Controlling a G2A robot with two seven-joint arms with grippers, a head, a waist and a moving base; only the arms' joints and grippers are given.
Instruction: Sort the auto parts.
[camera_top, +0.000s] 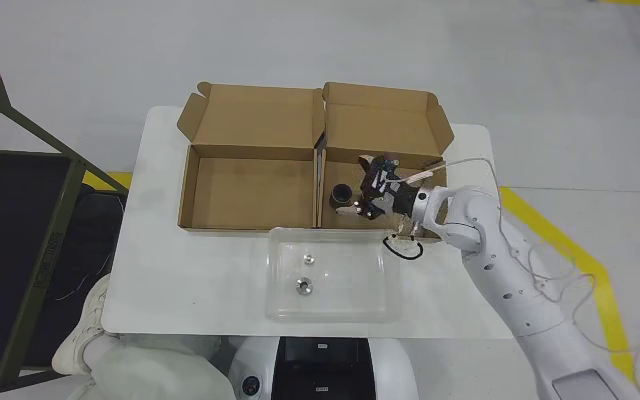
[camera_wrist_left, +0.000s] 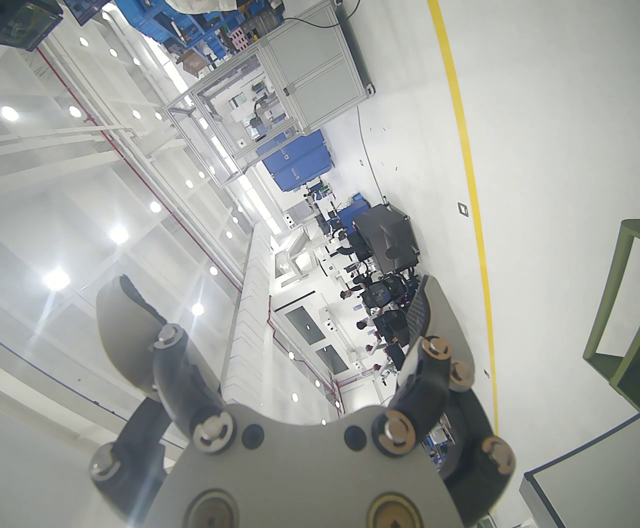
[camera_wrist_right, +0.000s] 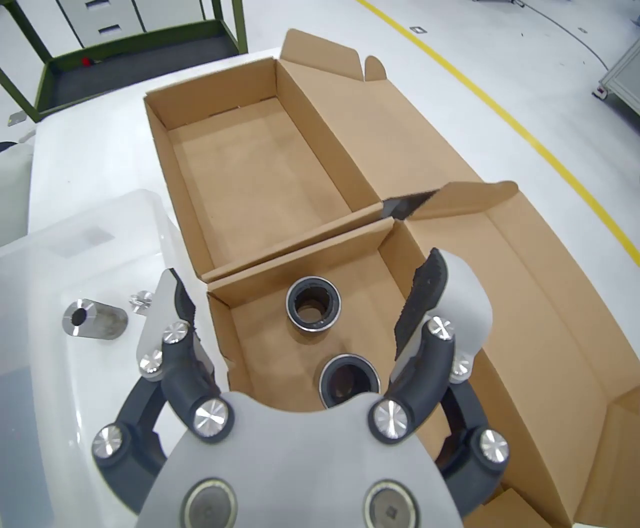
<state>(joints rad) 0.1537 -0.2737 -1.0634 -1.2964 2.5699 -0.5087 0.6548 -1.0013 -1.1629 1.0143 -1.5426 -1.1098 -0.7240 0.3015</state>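
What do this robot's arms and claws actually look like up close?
The right arm is smooth, white and rounded, with thin white cables looping alongside. The right claw and left claw each have a grey metal plate, black linkages with shiny screws, and two pale fingers lined with black ribbed pads.

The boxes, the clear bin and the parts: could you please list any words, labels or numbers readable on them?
No text can be read.
Cardboard boxes: plain, no print.
Clear bin: a pale label-like patch, too faint to read.
Metal cylinder in the bin: no marking visible.
Black bushings: no marking visible.
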